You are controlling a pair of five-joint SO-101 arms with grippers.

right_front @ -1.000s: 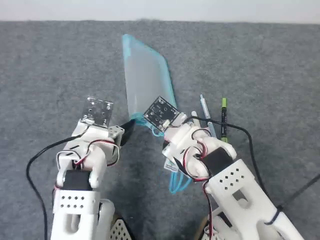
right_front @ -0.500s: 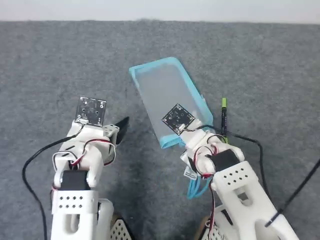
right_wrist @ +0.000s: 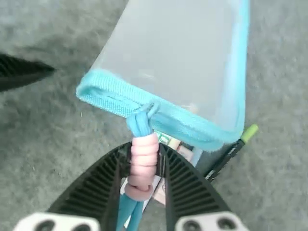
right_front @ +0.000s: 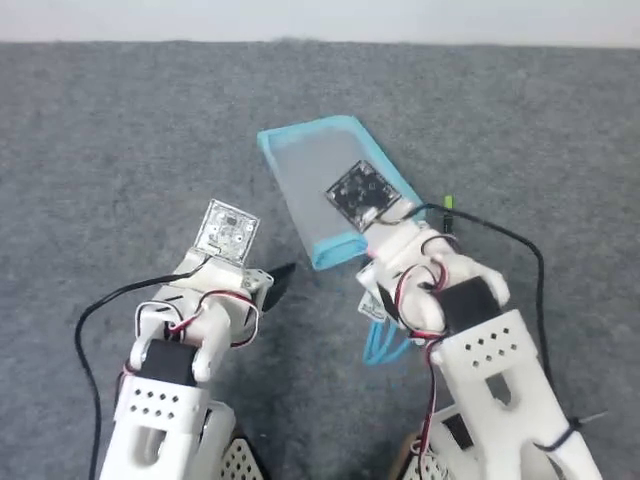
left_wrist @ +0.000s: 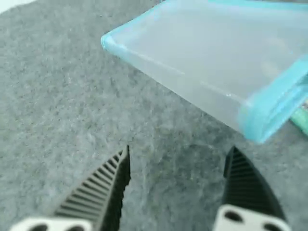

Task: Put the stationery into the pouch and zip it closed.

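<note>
Left gripper (left_wrist: 180, 159) is hovering over the desk (right_front: 120, 130), fingers (left_wrist: 113, 178) released, while the right gripper (right_wrist: 143, 151) is clenching the pouch's (right_front: 310, 180) pink zipper pull (right_wrist: 143, 168). A green-tipped pen (right_wrist: 231, 149) is lying outside. Pulling now risks dragging the unheld pouch.

surface: a table (right_front: 110, 130) covered in grey short-pile felt, uniform across the high view, with a pale band (right_front: 320, 18) along its far edge. lying on it, right of centre: a translucent pouch (right_front: 318, 178) with light-blue edging, broad side up, its long axis diagonal to the far edge; whether its near end rests fully on the felt cannot be told. just beside the pouch's right edge, a dark pen (right_front: 447, 204) with a green cap lies on the felt, partly covered.
</note>
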